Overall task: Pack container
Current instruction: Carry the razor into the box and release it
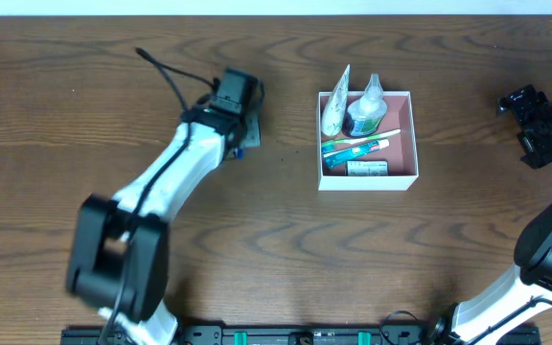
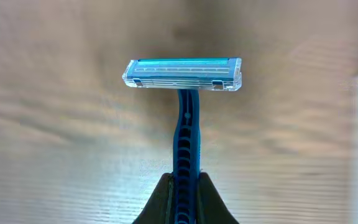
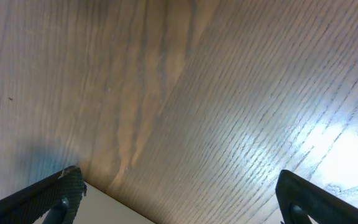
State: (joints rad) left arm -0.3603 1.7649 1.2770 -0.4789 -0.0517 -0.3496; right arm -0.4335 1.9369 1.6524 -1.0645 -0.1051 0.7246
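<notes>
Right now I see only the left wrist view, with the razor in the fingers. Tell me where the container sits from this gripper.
Observer: Overhead, the container lies to the right of the left gripper, which holds the razor, and apart from it.
Operator: List what is inside.
Observer: A tube, a small bottle, what looks like a toothbrush and a small packet. The pink floor on its right side is bare.
Operator: Report the right arm.
Observer: The right gripper is open and holds nothing, off to the right of the container.
</notes>
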